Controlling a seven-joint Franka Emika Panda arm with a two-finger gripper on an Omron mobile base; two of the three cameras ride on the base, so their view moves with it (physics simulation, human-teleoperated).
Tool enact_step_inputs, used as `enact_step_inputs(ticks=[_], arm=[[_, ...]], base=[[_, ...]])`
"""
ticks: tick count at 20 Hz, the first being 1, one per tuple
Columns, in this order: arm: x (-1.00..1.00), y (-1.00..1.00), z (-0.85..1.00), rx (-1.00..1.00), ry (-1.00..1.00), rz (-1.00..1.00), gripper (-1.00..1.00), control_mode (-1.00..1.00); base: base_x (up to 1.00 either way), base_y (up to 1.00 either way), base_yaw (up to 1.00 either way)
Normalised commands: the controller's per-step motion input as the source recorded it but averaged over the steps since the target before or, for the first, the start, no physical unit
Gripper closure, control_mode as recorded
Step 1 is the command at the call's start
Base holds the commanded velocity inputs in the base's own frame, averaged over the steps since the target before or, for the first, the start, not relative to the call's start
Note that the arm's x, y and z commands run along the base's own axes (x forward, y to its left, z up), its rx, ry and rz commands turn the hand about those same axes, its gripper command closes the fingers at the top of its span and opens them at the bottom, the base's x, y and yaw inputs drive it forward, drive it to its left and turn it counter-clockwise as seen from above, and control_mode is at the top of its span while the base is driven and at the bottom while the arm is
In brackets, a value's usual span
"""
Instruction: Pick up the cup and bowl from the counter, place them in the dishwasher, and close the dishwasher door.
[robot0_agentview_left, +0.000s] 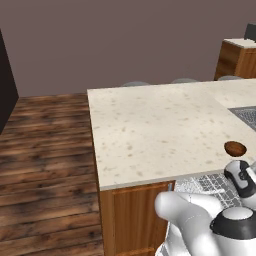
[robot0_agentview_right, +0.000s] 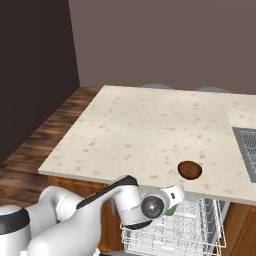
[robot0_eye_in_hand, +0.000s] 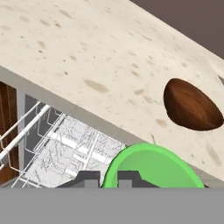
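My gripper (robot0_eye_in_hand: 109, 179) is shut on the rim of the bright green cup (robot0_eye_in_hand: 153, 168), which hangs over the white wire rack of the open dishwasher (robot0_eye_in_hand: 65, 148), just below the counter's front edge. From the right base view the gripper (robot0_agentview_right: 173, 199) sits in front of the counter (robot0_agentview_right: 140, 130) with a sliver of the cup (robot0_agentview_right: 171, 210) showing above the rack (robot0_agentview_right: 195, 230). The reddish-brown bowl (robot0_eye_in_hand: 192, 107) rests upright on the counter (robot0_eye_in_hand: 87, 52) near that edge, also seen as the bowl (robot0_agentview_right: 190, 170) and the bowl (robot0_agentview_left: 235, 148). The dishwasher door is out of view.
A grey sink (robot0_agentview_right: 247, 150) is set into the counter at the right. Orange-brown cabinet fronts (robot0_agentview_left: 135, 215) flank the dishwasher. A separate wooden cabinet (robot0_agentview_left: 237, 57) stands at the back right. Stool tops (robot0_agentview_left: 136, 84) line the counter's far side, above wood flooring (robot0_agentview_left: 45, 165).
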Motion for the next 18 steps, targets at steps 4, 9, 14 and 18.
enact_step_inputs(ticks=[4, 9, 14, 18], arm=[[-0.13, -0.1, -0.51, 0.0, -0.03, 0.09, 1.0, -1.0], [-0.02, -0.16, -0.31, -0.01, -0.06, 0.09, 1.0, -1.0], [0.0, -0.22, -0.14, -0.01, -0.08, 0.05, 1.0, -1.0], [0.01, -0.18, -0.34, 0.0, -0.01, 0.04, 1.0, -1.0]], base=[[0.0, 0.0, 0.0], [0.0, 0.0, 0.0], [0.0, 0.0, 0.0], [0.0, 0.0, 0.0]])
